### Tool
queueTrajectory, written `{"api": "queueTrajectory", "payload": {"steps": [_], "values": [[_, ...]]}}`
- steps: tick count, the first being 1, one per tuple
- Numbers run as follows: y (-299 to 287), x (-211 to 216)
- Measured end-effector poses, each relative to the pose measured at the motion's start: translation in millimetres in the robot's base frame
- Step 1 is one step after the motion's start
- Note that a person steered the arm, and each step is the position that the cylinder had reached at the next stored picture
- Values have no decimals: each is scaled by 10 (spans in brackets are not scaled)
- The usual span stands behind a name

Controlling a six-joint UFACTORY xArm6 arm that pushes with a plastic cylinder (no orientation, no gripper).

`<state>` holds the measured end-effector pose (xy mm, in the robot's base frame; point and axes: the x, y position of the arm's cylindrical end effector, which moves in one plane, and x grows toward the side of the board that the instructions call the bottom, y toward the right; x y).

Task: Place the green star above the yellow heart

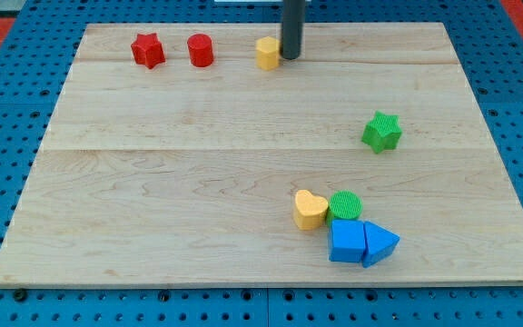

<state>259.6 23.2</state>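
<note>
- My tip (291,56) sits at the view's top, pressed right beside the yellow block (267,53), nothing clamped, just a bare rod
- Green star (382,132) is alone at the view's right, well apart from the tip
- Yellow heart (310,209) lies below it, touching the green cylinder (345,205)
- Red star (148,50) and red cylinder (200,50) wait top left

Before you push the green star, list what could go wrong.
1. My tip sits at the view's top, touching or nearly touching the yellow block; leaving carelessly may drag that block along.
2. The green star lies right of the board's middle; a skewed push could send it off course.
3. The green cylinder touches the yellow heart; overshooting the star may knock both.
</note>
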Motion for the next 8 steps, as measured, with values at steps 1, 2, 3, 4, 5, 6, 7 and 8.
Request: {"api": "queueTrajectory", "payload": {"steps": [1, 2, 3, 4, 5, 6, 7, 8], "values": [[-330, -25], [-37, 36], [858, 329], [1890, 921], [2440, 1354], [2380, 1674], [1800, 1640], [1093, 1483]]}}
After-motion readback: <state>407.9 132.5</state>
